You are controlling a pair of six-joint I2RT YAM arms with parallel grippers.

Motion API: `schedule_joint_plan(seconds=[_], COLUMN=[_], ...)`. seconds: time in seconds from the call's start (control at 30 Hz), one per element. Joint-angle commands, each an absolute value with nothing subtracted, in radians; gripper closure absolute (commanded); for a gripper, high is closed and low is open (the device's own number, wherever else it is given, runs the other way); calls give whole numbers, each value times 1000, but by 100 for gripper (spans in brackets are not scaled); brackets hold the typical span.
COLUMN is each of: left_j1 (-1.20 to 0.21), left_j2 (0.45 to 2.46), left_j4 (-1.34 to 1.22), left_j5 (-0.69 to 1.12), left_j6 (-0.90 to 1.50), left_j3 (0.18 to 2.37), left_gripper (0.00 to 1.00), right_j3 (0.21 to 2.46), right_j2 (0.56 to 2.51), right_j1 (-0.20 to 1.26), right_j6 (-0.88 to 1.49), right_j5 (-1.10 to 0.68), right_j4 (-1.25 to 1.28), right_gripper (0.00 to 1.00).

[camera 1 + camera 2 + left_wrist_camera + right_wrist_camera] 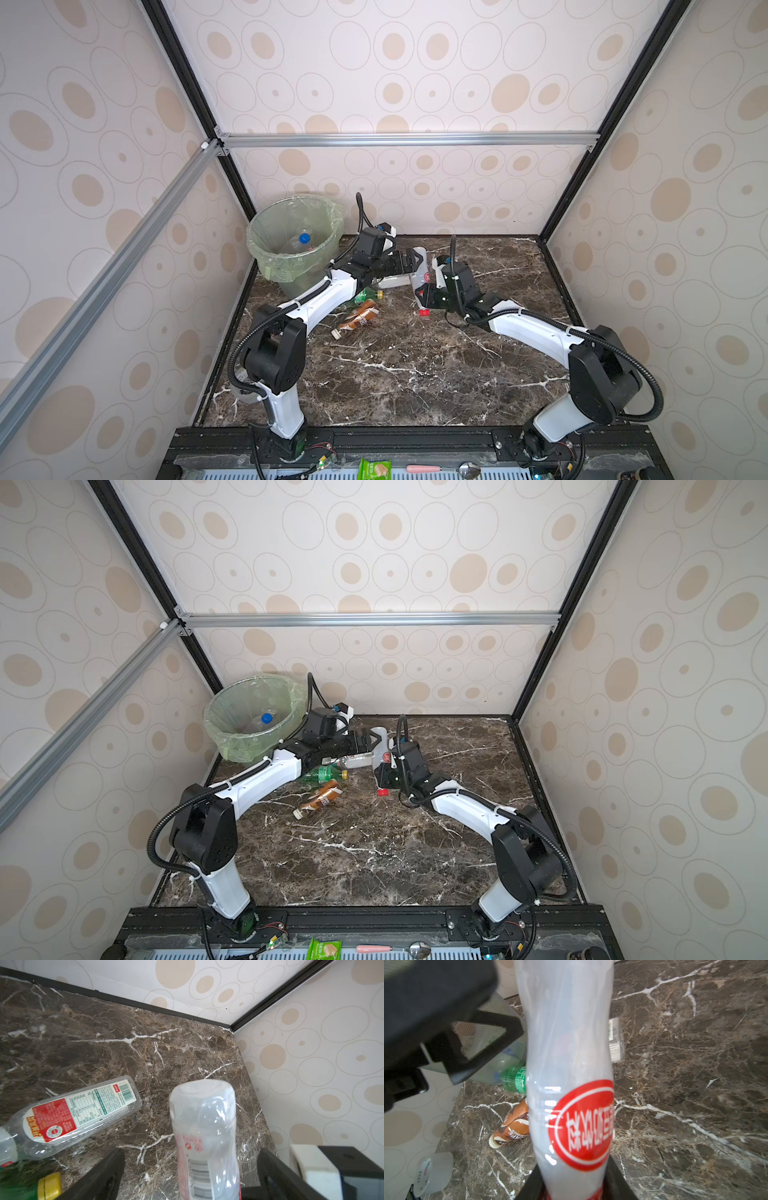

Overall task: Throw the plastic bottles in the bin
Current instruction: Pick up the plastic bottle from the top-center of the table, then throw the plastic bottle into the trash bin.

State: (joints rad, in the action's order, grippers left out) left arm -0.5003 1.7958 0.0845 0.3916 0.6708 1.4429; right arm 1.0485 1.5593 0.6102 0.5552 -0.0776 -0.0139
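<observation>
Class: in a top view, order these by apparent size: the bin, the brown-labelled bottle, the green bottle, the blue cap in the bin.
1. bin
2. brown-labelled bottle
3. blue cap
The green bottle is partly hidden by the left arm, so it is unranked against the brown-labelled bottle.

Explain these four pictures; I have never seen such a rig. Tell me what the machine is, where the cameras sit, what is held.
Two robot arms work over a marble table. Two pictures look down from overhead; two come from cameras on the wrists. The right gripper is shut on a clear red-labelled bottle. The left gripper is open, fingers either side of that bottle's base, not gripping. Lying on the table: a red-white labelled bottle, a green bottle, a brown bottle. The bin holds a blue-capped bottle.
</observation>
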Motion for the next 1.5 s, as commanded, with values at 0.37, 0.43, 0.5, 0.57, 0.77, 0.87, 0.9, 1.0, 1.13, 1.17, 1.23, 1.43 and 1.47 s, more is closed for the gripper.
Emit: schedule_joint_plan(seconds=[0.37, 0.43, 0.5, 0.57, 0.77, 0.87, 0.9, 1.0, 1.13, 1.17, 1.23, 1.43, 1.47], left_j1=[-509, -509, -510, -514, -521, -523, -524, -525, -526, -526, -526, -526, -526], left_j2=[1778, 1774, 1773, 1771, 1765, 1768, 1768, 1770, 1769, 1769, 1767, 1765, 1765], left_j4=[11, 4, 0, 0, -2, -4, -2, -1, -3, -3, -2, 16, 20], left_j5=[405, 408, 410, 412, 415, 415, 415, 417, 417, 415, 413, 392, 390], left_j6=[708, 711, 715, 716, 716, 712, 712, 711, 712, 711, 709, 690, 686], left_j3=[1462, 1460, 1460, 1460, 1459, 1463, 1464, 1466, 1468, 1467, 1466, 1474, 1477], left_gripper=[12, 16, 20, 26, 35, 40, 41, 44, 51, 52, 52, 52, 52], right_j3=[1040, 1040, 1041, 1045, 1051, 1057, 1057, 1059, 1058, 1058, 1061, 1062, 1062], right_j2=[1470, 1462, 1457, 1456, 1459, 1464, 1463, 1465, 1467, 1469, 1471, 1469, 1468], right_j1=[656, 657, 659, 659, 661, 661, 661, 663, 663, 663, 663, 663, 663], right_j6=[517, 515, 514, 512, 509, 507, 508, 508, 506, 505, 503, 495, 495], right_j5=[-95, -94, -90, -91, -88, -87, -88, -89, -87, -87, -87, -77, -77], right_j4=[20, 20, 21, 20, 21, 17, 17, 18, 19, 18, 16, 6, 4], right_gripper=[62, 62, 62, 62, 61, 61, 61, 61, 60, 60, 59, 53, 51])
